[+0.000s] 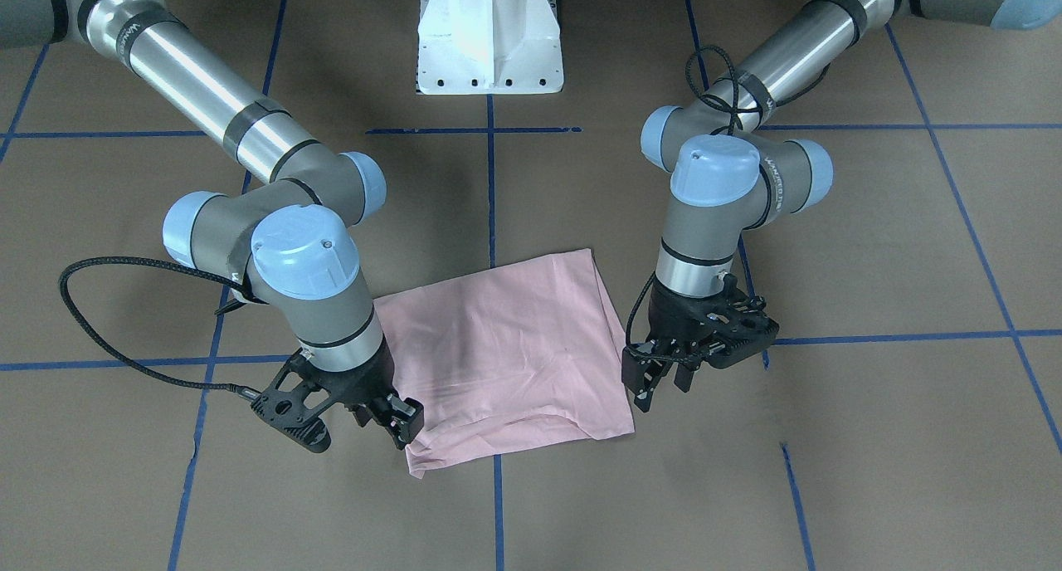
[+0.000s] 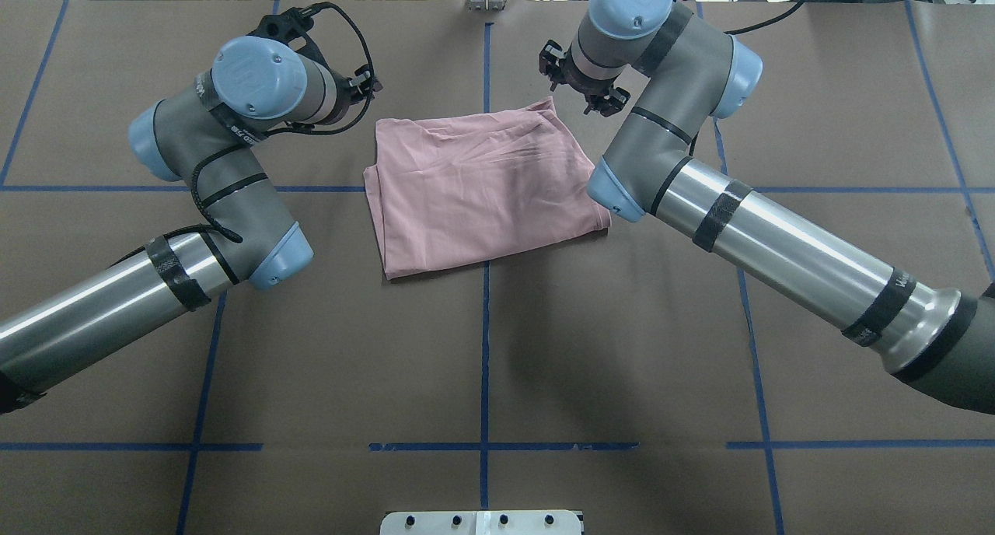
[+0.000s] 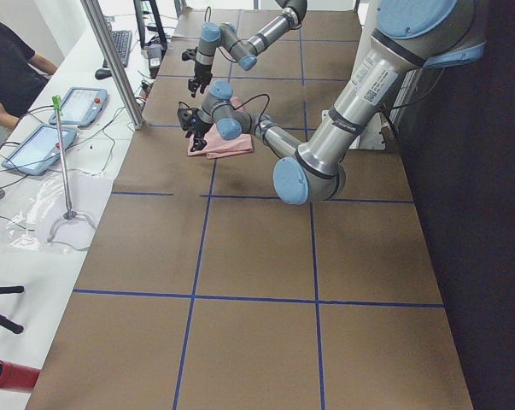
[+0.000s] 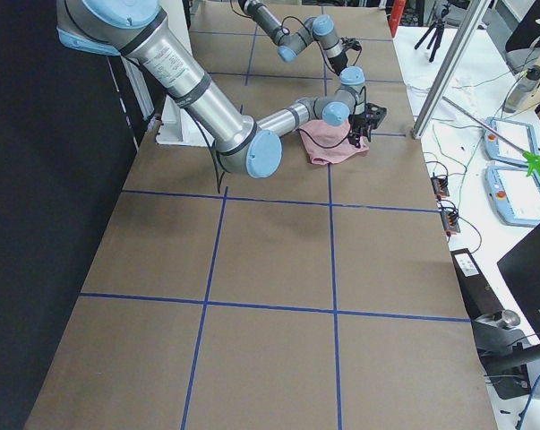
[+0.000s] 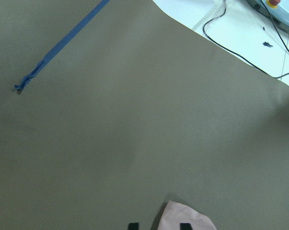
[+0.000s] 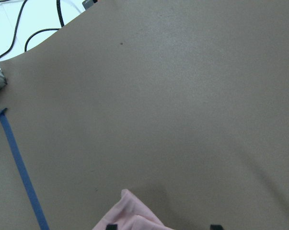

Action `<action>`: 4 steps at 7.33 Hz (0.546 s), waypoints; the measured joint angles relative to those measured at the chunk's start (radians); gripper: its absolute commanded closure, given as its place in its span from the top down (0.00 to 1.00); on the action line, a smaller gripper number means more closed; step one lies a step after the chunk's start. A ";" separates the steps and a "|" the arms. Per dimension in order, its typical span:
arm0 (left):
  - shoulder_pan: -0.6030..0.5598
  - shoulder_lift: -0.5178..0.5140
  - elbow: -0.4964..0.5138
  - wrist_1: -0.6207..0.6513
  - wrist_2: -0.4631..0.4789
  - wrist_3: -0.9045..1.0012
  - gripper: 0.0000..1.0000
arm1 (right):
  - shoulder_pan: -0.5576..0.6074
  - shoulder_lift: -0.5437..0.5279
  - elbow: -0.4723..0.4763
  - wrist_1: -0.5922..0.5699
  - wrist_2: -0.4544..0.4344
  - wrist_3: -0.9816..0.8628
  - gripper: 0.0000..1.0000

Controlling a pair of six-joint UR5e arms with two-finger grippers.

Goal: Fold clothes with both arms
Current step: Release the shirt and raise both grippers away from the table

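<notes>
The pale pink T-shirt (image 1: 498,355) lies folded into a rough rectangle, plain side up, on the brown table; it also shows in the overhead view (image 2: 482,185). My left gripper (image 1: 664,388) is open beside the shirt's side edge near its far corner, not holding it. In the left wrist view the gripper (image 5: 158,226) has a shirt corner (image 5: 187,218) by its fingertips. My right gripper (image 1: 386,422) is open at the opposite far corner. In the right wrist view the gripper (image 6: 163,227) stands wide open over a shirt corner (image 6: 130,215).
The white pedestal base (image 1: 489,40) stands at the robot's side of the table. Blue tape lines (image 2: 483,348) grid the brown surface. Beyond the table's far edge are cables (image 5: 240,28), tablets (image 3: 43,145) and a seated person (image 3: 9,68).
</notes>
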 measured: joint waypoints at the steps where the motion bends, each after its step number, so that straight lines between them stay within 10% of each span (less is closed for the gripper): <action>1: -0.001 -0.001 0.003 -0.003 -0.003 0.003 1.00 | 0.015 -0.003 -0.002 -0.001 0.009 -0.020 1.00; 4: -0.047 0.020 -0.052 0.024 -0.080 0.060 1.00 | 0.138 -0.084 0.055 -0.024 0.153 -0.181 1.00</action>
